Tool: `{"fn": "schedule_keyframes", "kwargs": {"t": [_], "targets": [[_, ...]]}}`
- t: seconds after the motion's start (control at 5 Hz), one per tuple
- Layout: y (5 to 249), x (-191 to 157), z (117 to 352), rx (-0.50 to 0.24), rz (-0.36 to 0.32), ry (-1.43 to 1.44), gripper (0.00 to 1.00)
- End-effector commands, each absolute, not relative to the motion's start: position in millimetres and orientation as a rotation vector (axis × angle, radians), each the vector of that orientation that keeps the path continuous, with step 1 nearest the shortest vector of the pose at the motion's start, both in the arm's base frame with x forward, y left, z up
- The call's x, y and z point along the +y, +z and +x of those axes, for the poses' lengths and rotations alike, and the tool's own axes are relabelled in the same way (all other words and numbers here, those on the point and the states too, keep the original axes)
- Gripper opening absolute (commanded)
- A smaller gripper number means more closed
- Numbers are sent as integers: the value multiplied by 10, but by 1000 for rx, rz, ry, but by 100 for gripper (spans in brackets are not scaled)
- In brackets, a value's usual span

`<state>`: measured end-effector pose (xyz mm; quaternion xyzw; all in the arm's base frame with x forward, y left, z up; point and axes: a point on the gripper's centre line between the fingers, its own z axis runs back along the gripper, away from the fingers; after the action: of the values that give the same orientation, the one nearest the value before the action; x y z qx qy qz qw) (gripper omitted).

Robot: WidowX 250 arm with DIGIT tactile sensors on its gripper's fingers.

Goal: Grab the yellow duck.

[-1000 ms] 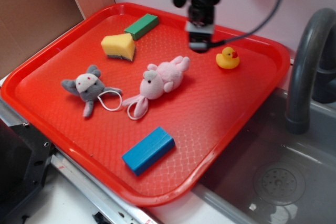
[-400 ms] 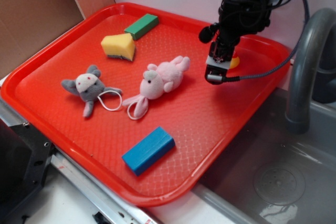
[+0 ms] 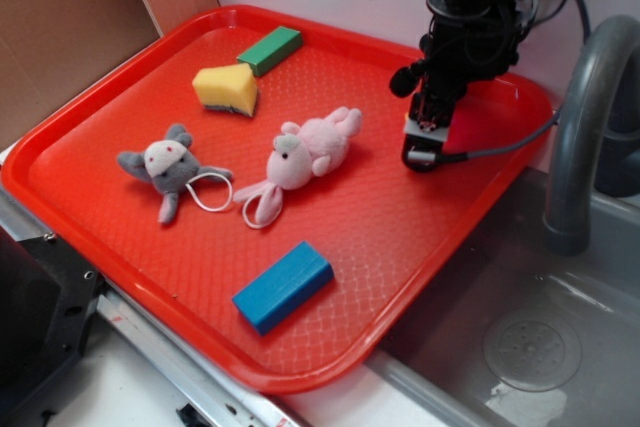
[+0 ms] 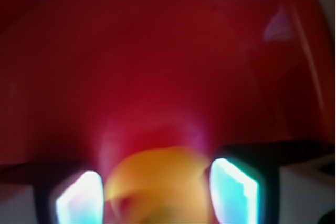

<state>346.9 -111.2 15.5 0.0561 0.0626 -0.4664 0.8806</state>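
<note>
While gripper [image 3: 421, 155] sits low at upper right of red tray [image 3: 130, 237], jaws apart either side of duck [image 4: 157, 187], blurry at bottom center of wrist view, contact unclear.

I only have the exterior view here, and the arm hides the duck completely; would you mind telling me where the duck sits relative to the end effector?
Observer: In the wrist view the duck sits right between the two fingers of the end effector.
Operator: Thank you. Is it closed on the duck yet?
Observer: I cannot tell; the wrist picture is blurred, though the fingers flank the duck closely on both sides.
Operator: Is anything else between the fingers?
Observer: No, beyond the duck the wrist view shows only the red tray.
</note>
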Motion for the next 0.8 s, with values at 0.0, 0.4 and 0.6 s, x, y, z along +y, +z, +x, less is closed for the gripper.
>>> {"fn": "schedule_keyframes", "kwargs": {"t": [0.0,0.4,0.6], "targets": [[408,-1017,3488,19,143,-844,0],[1245,-872,2857,57,203,-341,0],[1729,-777,2407,78,144,-93,0]]}}
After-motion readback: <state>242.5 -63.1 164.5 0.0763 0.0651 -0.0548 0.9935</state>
